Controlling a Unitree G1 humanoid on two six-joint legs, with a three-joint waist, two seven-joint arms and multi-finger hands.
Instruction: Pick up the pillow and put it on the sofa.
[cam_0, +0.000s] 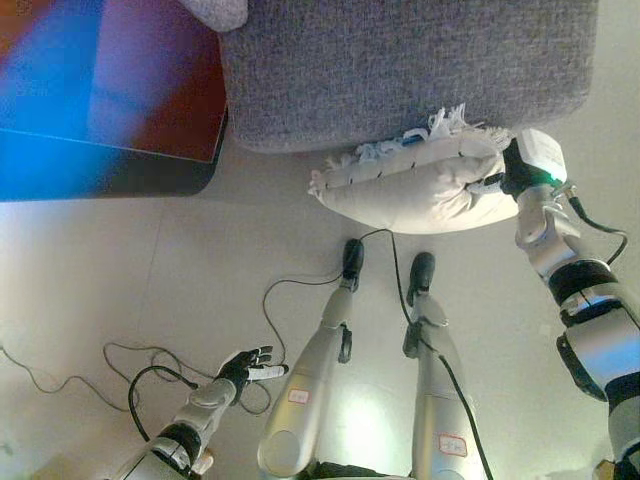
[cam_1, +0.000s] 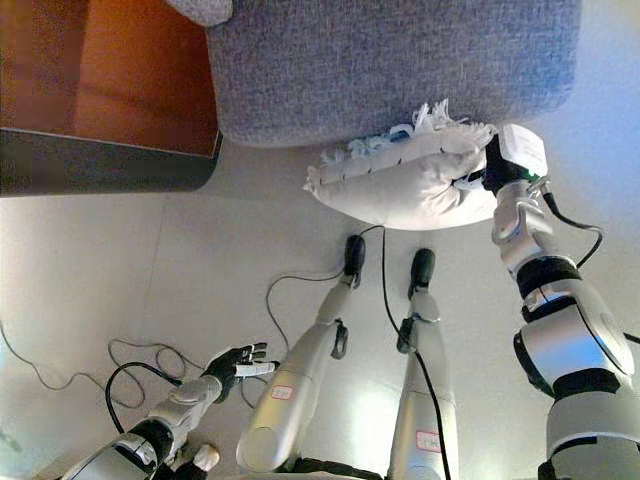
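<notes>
A cream pillow (cam_0: 415, 185) with a fringed edge rests on the floor just in front of the grey sofa (cam_0: 400, 65), its fringe touching the sofa's front edge. My right hand (cam_0: 497, 178) is open at the pillow's right end, fingers pressed into the fabric and partly hidden by it. My left hand (cam_0: 248, 366) hangs low at the lower left over the floor, fingers spread and holding nothing.
A dark reddish-brown table or cabinet (cam_1: 110, 90) stands to the left of the sofa. Part of a grey cushion (cam_0: 215, 12) shows at the sofa's top left corner. Pale floor (cam_0: 120, 270) spreads in front of the sofa.
</notes>
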